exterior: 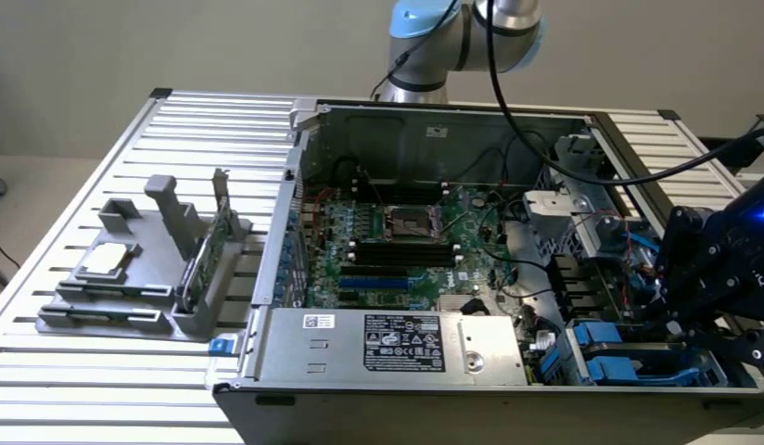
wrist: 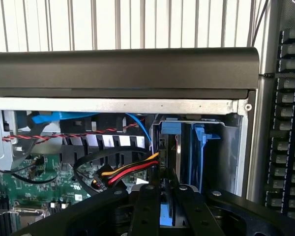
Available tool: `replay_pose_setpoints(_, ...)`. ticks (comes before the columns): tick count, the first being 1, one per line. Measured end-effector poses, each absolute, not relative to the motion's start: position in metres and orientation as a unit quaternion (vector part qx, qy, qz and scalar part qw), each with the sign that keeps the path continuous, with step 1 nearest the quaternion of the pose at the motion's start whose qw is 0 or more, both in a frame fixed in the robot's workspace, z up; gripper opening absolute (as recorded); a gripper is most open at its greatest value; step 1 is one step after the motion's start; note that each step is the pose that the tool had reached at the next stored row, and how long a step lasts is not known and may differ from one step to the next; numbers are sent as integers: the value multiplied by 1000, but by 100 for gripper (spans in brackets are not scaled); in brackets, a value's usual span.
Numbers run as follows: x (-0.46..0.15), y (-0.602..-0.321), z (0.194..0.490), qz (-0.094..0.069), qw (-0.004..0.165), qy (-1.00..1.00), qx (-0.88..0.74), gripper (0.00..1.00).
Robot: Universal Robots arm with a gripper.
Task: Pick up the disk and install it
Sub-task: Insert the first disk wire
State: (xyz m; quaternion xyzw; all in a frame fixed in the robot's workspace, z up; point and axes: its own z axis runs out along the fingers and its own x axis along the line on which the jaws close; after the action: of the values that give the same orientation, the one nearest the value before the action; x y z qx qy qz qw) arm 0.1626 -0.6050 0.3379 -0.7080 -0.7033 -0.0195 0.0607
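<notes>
**A:** so what did the whole setup look like from where you stood?

**B:** biggest thing was the slatted metal surface [exterior: 60, 278], and sitting on it an open computer case [exterior: 419, 120] with the side off. Green motherboard [exterior: 395, 246] flat on the bottom, power supply box [exterior: 395, 345] along the near edge with its white sticker facing up. Off toward the exterior view's left there was a grey plastic holder [exterior: 134, 287] with a small square silver chip [exterior: 108, 260] lying on it and a thin card [exterior: 215, 241] standing upright in a slot.

**A:** and the arm?

**B:** the arm [exterior: 463, 37] came in from behind the case, and the gripper [exterior: 710, 278] was down at the corner of the case on the exterior view's right, right over the drive bays.

**A:** where was the disk then?

**B:** the disk [wrist: 177, 162] was standing on edge inside the drive bay [wrist: 221, 147], blue carrier showing, right in front of the gripper [wrist: 168, 196] in the wrist view. The jaws sat on either side of its near edge, but honestly I couldn't tell if they were pinching it or just loose around it.

**A:** anything smaller?

**B:** a bundle of red, yellow and black wires [wrist: 130, 171] ran just beside the bay.
</notes>
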Motion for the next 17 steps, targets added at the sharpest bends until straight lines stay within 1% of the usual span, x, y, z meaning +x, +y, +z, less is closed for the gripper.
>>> replay_pose_setpoints(17,160,-605,337,-28,52,-701,-711,17)
